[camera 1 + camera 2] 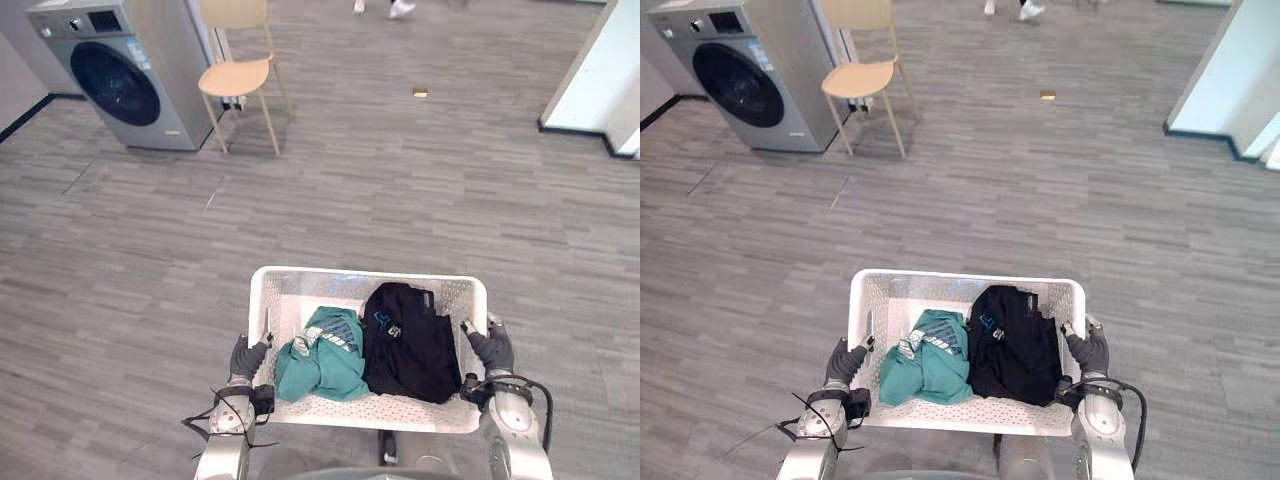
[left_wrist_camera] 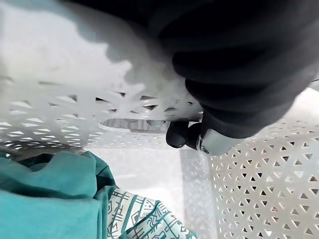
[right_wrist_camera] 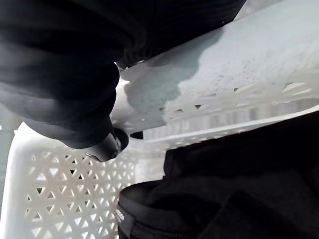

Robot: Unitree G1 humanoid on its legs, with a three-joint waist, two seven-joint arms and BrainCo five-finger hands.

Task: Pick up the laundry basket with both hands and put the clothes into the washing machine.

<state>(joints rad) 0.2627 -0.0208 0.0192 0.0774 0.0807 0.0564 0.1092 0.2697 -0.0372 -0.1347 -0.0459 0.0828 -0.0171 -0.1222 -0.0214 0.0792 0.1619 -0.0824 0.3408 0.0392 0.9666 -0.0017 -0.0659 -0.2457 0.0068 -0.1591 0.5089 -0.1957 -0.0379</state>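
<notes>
Basket, grey floor, washer seemingly shut, chair

left hand low left, fingers curled, seemingly clamped | right hand low right, likewise

Both eye views look steeply down from the head onto the basket and the floor beyond, up to the washer at far left, sharing nearly everything. The wrist views sit very close, looking past the left hand and right hand at the basket's rim and inner wall.
</notes>
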